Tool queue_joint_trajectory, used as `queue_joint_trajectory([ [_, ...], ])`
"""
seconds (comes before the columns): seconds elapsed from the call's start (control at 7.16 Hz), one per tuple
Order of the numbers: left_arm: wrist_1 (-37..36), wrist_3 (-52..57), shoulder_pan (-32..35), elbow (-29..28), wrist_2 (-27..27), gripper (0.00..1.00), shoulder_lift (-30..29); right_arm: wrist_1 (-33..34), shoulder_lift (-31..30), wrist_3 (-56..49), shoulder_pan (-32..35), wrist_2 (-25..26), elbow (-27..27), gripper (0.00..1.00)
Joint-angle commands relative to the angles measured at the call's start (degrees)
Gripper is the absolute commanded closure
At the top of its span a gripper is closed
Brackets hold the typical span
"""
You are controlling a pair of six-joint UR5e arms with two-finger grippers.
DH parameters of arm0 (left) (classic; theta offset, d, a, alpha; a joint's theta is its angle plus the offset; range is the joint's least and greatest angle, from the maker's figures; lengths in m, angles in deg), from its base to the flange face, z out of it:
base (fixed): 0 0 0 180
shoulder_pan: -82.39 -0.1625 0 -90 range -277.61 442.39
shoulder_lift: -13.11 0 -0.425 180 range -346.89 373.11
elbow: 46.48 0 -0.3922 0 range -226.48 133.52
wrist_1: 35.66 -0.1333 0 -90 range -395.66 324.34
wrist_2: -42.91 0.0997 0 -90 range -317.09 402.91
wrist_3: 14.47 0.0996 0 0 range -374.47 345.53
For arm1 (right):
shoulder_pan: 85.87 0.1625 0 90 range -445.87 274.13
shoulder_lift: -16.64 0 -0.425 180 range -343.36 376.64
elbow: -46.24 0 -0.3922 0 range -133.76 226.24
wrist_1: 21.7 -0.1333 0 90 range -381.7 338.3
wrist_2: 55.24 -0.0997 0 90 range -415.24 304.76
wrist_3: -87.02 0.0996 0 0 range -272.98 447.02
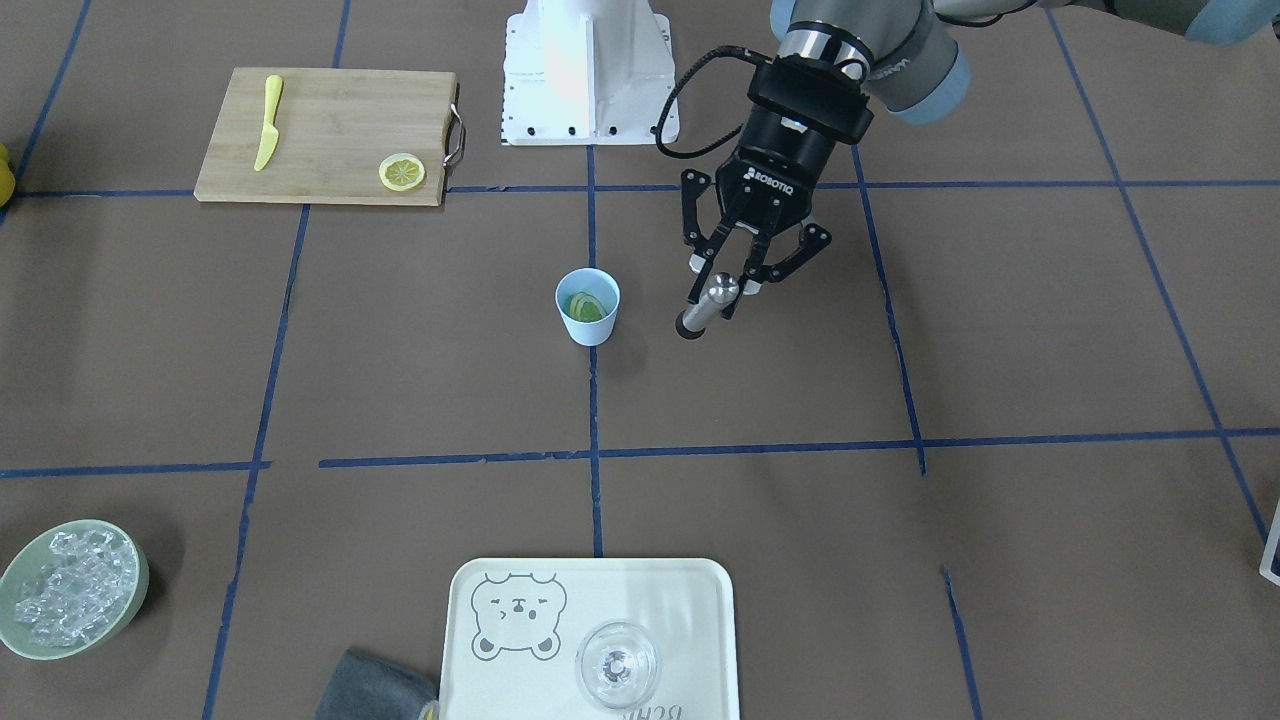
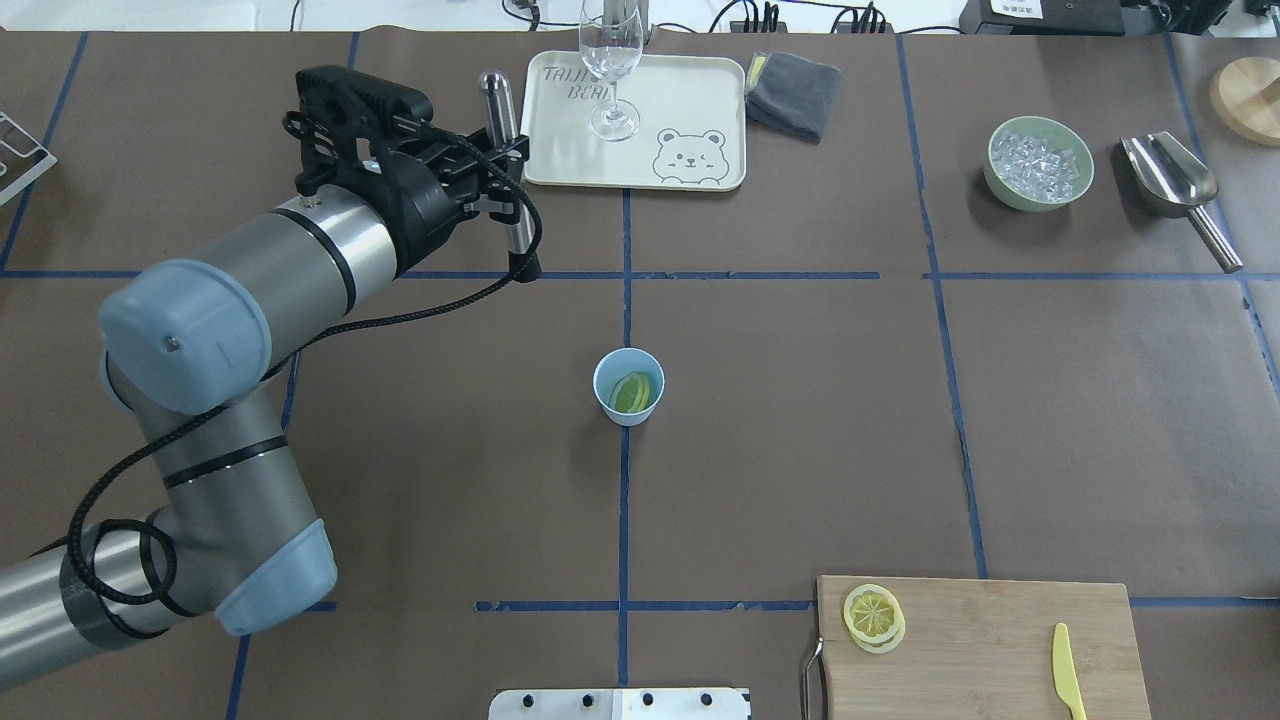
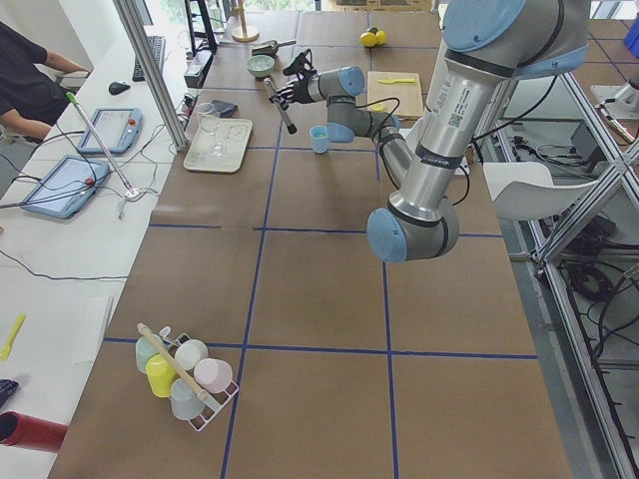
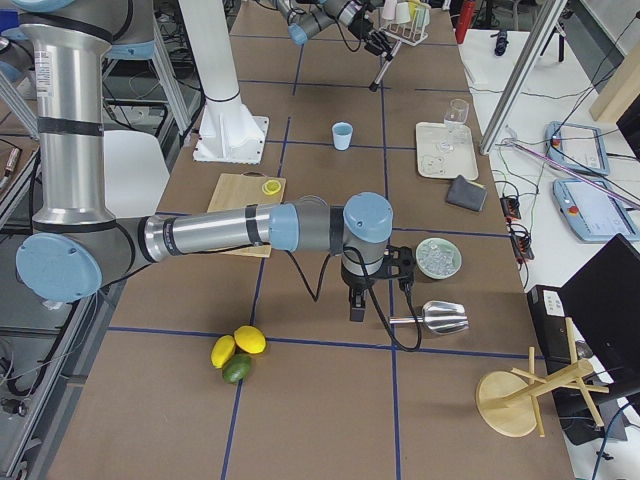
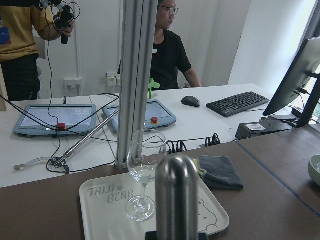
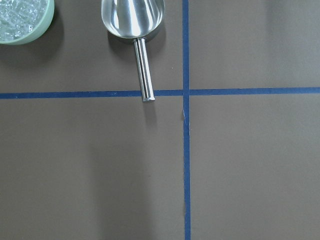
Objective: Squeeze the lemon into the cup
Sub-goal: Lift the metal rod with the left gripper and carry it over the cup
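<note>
Left hand (image 1: 724, 281) tight around steel rod (image 1: 700, 312), near cup (image 1: 590, 330) with lemon (image 1: 585, 306) inside.

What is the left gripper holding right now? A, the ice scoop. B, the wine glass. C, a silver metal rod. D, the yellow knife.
C: the left gripper is shut on a silver metal rod, held beside the cup that has the lemon slice in it.

The lemon (image 2: 630, 393) lies inside the cup (image 2: 600, 378), tray (image 2: 700, 90) beyond.
</note>
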Motion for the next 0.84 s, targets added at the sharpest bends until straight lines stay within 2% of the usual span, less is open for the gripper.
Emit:
queue_joint_trajectory([
  [0.0,7.8,0.4,-9.0,-0.9,13.2,1.00,-0.9,0.0,-0.1,-1.5,0.1,-0.1,0.1,0.00],
  [0.42,12.6,1.1,-11.8,-3.0,20.1,1.00,-0.8,0.1,0.0,-3.3,0.0,-0.1,0.0,0.00],
  [0.56,12.7,1.0,-12.3,-4.7,21.4,1.00,-1.4,0.0,0.0,-3.2,0.0,-0.1,-0.1,0.00],
  [0.7,12.8,4.4,-14.6,-5.9,25.0,1.00,-2.1,0.0,0.0,-3.1,0.0,-0.1,-0.3,0.00],
])
